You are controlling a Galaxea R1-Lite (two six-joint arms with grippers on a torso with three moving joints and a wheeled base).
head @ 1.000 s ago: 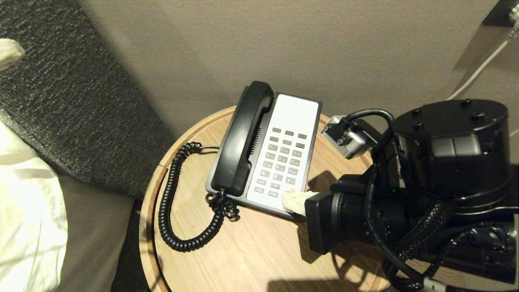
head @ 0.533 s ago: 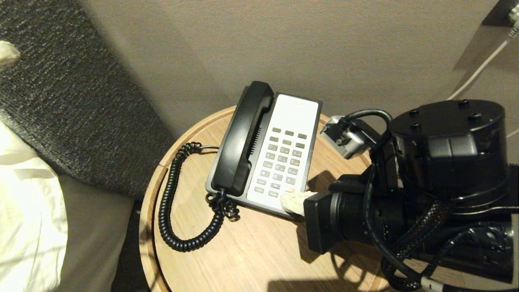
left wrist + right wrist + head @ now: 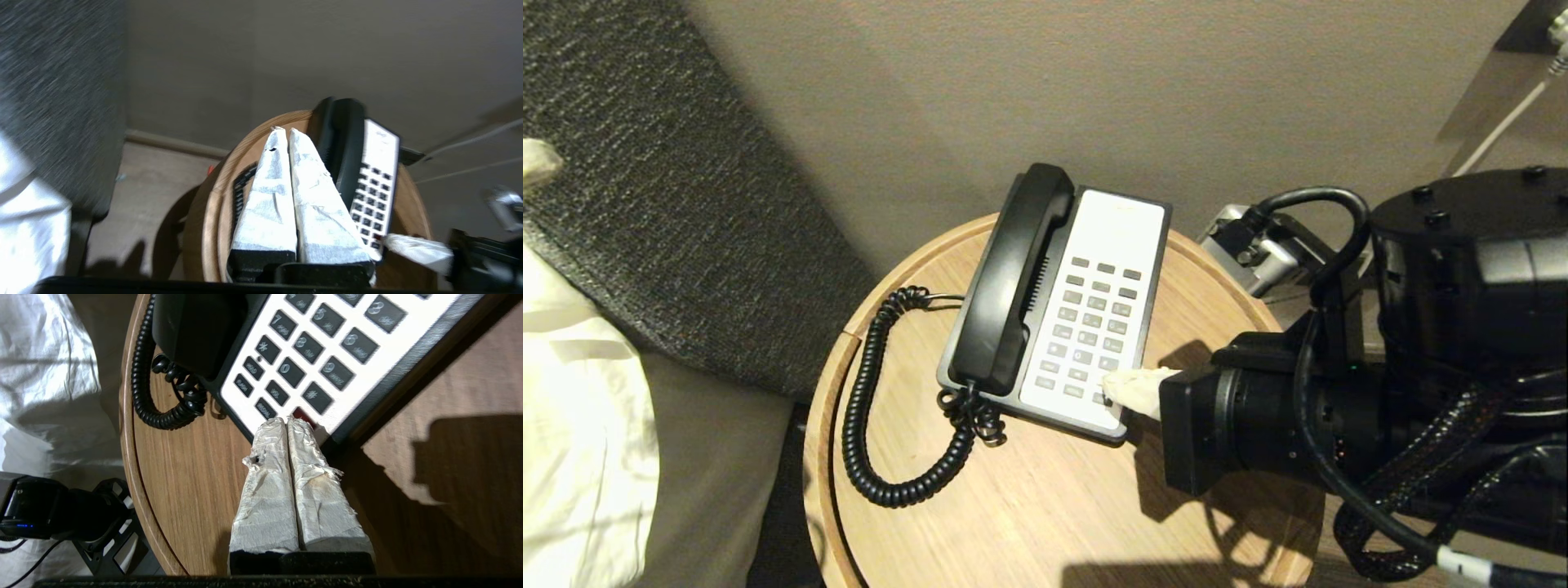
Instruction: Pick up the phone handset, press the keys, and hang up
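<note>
**Handset cradled, right gripper at the keypad**

The round wooden table (image 3: 1045, 506) stands against the wall, with bare wood near its front edge. The phone base (image 3: 1094, 269) holds the phone handset (image 3: 1013, 278) lengthwise along its left side, cord end nearest. The right gripper (image 3: 1112, 387), jaws together, tips the bottom keys. The left gripper (image 3: 284, 132), jaws together, hovers left of the table.

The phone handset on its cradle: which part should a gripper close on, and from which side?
Judging by its pose, the straight middle shaft of the phone handset, between its bulged ends, taken from above. It lies along the phone base's left edge, so one finger has free space over the round table; the other must slip between handset and keypad. The coiled cord hangs off the near end, so avoid that.
</note>
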